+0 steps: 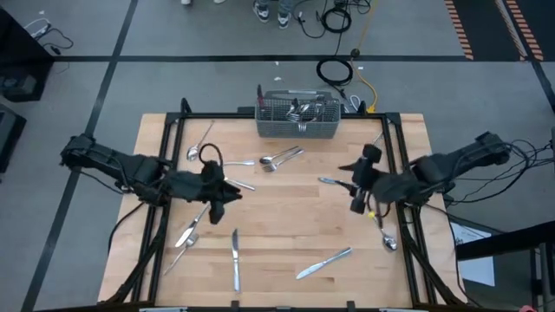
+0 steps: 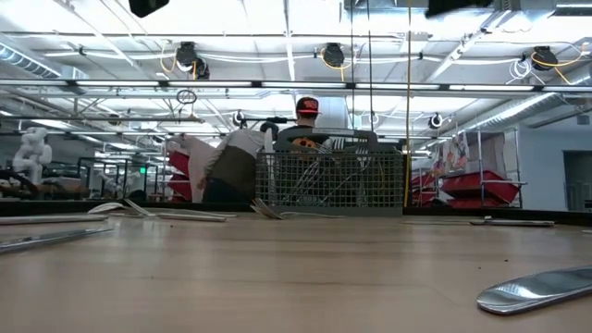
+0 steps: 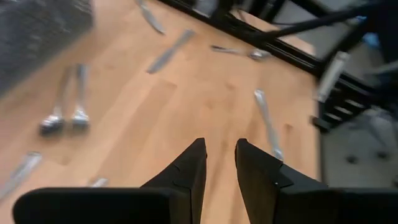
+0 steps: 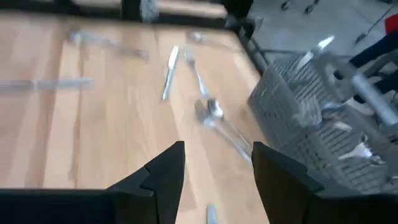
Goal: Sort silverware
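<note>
Where silverware (image 1: 282,159) lies, mesh basket (image 1: 297,126) beyond.

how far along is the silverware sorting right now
Partly done. A few pieces already stand in the mesh basket. Nothing is in hand: the left gripper and right gripper both hover open and empty over the table. Left: two knives near the front, spoons by the basket, and other scattered pieces.

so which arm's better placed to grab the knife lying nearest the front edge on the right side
The right arm, probably. Its claw hangs open over the table's right half, and the knife lies on that side, just toward the front edge from it. The left claw, also open, sits left of centre with other pieces closer to it.
</note>
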### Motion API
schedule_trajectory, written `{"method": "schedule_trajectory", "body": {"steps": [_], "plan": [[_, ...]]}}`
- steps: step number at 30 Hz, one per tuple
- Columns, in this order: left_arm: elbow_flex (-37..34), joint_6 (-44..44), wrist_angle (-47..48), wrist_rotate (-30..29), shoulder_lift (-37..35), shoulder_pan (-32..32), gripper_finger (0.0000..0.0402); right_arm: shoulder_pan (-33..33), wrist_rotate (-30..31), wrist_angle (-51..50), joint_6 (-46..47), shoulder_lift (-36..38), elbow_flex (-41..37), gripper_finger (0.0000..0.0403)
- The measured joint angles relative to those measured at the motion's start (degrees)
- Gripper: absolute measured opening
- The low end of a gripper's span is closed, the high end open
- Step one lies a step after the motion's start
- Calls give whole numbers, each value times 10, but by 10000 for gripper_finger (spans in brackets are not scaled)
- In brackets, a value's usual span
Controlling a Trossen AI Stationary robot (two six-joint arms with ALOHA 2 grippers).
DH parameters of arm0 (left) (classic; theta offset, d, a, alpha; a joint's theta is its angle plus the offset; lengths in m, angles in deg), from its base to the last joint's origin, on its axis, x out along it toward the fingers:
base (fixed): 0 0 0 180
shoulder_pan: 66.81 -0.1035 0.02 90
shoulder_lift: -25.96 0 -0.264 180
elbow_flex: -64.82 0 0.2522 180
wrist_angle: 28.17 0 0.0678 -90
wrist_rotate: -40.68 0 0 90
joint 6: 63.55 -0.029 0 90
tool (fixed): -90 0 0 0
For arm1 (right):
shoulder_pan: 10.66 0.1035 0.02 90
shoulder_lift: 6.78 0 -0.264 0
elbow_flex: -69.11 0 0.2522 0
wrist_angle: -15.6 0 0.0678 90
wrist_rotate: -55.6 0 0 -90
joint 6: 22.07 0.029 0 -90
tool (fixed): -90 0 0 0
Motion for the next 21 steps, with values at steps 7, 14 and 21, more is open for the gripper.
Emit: {"method": "schedule_trajectory", "body": {"steps": [7,14,21], "plan": [[0,27,-26,-12,53,21,93,16,-74,-30,273,43,-158,176],[0,-2,-42,3,87,43,92,81,-132,-161,649,63,-262,175],[0,26,-46,36,80,79,92,89,-193,-160,818,0,-261,147]]}}
